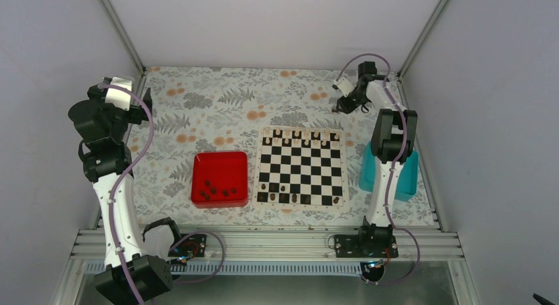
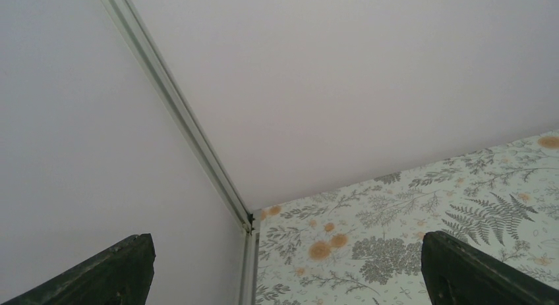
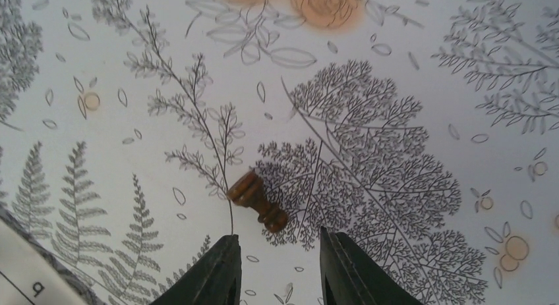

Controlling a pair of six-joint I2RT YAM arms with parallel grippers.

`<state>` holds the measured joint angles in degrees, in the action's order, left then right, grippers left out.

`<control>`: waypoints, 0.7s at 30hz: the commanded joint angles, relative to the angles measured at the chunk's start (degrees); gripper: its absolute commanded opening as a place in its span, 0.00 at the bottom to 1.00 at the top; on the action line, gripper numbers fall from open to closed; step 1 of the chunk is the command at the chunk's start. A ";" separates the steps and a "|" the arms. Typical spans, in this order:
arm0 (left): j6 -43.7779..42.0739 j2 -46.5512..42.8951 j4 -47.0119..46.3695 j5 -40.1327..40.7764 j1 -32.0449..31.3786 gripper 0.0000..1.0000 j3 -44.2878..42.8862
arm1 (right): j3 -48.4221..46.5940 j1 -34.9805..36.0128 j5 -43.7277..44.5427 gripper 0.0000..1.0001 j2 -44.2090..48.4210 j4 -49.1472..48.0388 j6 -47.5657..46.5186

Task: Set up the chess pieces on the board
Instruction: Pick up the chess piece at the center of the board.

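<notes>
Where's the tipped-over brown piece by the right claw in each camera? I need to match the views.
Top external: cannot make it out; the right claw hangs past the board's far right corner.
Left wrist: not in it, only wall and cloth.
Right wrist: piece on its side on the cloth, low centre, just ahead of the claw.
Shared landmark: the floral cloth in all three; the board's corner shows at lower left of the right wrist view.

- The desk [image 1: 217, 101] carries a pale cloth printed with grey ferns and orange blossoms.
- The board [image 1: 302, 167] has black and cream squares inside a cream border.
- The red tray [image 1: 221, 161] is bright and plain; the teal tray [image 1: 407, 183] is plain too.
- The chess pieces [image 1: 218, 189] are cream or dark brown-black.
- The lone piece [image 3: 258, 201] is glossy reddish brown.
</notes>
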<state>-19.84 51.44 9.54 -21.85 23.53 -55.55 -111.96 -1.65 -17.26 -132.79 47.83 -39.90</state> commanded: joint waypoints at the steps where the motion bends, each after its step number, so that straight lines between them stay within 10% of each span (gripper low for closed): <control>1: -0.03 0.41 -0.57 -2.46 0.38 1.00 0.01 | 3.32 -0.54 0.59 0.33 1.84 -1.21 -6.19; 21: -0.64 -0.50 -2.24 -3.95 0.38 1.00 1.73 | -1.07 -0.72 0.90 0.34 -2.23 0.59 -17.49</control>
<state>-19.97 51.68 8.71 -23.49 23.53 -54.57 -110.72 -2.02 -15.81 -132.94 47.05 -54.57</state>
